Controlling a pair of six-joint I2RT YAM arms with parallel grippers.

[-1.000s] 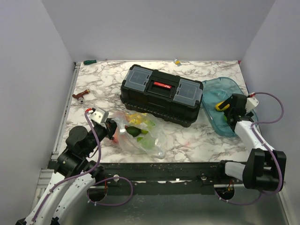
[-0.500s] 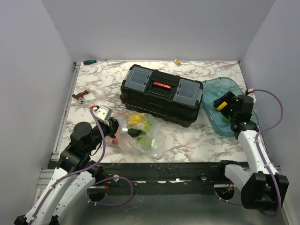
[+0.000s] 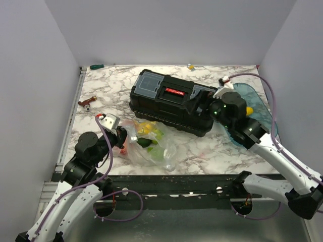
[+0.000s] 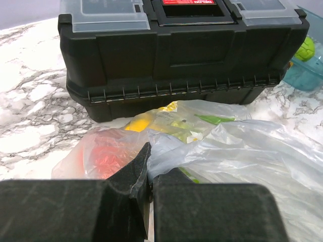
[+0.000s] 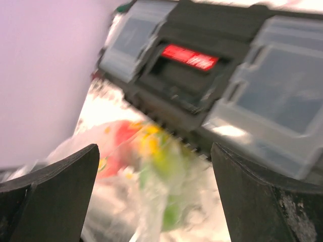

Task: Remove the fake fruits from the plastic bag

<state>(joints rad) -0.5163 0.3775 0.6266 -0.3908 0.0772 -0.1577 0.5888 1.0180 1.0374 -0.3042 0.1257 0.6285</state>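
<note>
Left arm (image 3: pixel 83 151) is held well above the near-left of the counter (image 3: pixel 101 85), jaws clenched on the left edge of the plastic bag (image 3: pixel 151 147). The left wrist view shows film pinched between them. I read this as an anchor, so the bag won't skid while the other arm works. The bag lies just in front of the black toolbox (image 3: pixel 171 98), against its base as far as I can tell. Right arm (image 3: pixel 252 133) reaches across the toolbox's right end, jaws released and wide with nothing between them. Its blurred wrist view looks toward the bag, so my guess is the next move is a reach in. The blue tray (image 3: pixel 256 93) beside the toolbox looks like the drop spot. Count: one bag, one toolbox, one tray. Of the fake fruits, four show through the film: red fruit (image 4: pixel 108 154), yellow fruit (image 4: pixel 139 123), dark green fruit (image 3: pixel 143 142), light green fruit (image 3: pixel 159 154). Folds may hide more. Two are in the tray: a yellow piece (image 3: pixel 248 110) and a green piece (image 4: pixel 304 49).
</note>
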